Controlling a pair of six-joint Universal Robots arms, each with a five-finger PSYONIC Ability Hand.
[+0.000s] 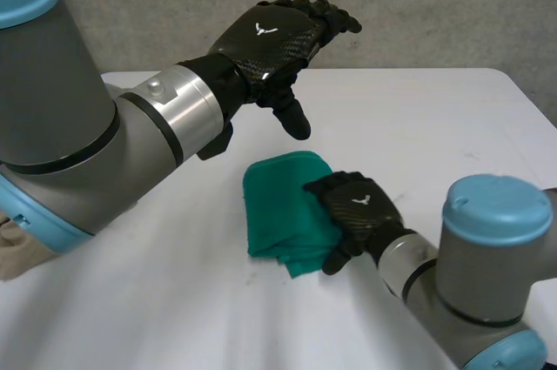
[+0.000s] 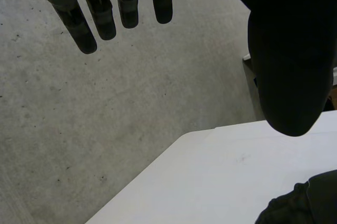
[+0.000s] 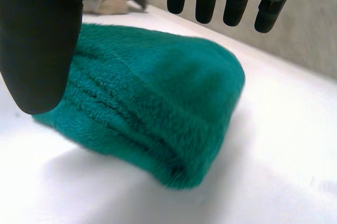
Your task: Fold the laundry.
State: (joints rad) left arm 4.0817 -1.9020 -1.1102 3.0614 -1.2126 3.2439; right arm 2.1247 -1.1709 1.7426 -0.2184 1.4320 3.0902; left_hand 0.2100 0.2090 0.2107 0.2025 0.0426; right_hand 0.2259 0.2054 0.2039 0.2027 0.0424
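A folded green terry towel [image 1: 278,205] is shown lying on the white worktop [image 1: 418,126], near its middle. In the right wrist view, the towel's folded layers are seen stacked one upon another along one edge. Of the 2 robot hands, the right robot hand [image 1: 357,209] is held palm-down above the towel's right edge. Its fingers [image 3: 235,2] are straight and its thumb is spread apart from them, so nothing is gripped. The left robot hand [image 1: 270,35] is held raised above the worktop, beyond the towel and apart from it. Its fingers are extended, its thumb is pointed downward, and nothing is held. A crumpled beige cloth [image 1: 13,252] is seen beside the left arm, well apart from the towel. A grey concrete surface [image 1: 435,4] is seen beyond the worktop.
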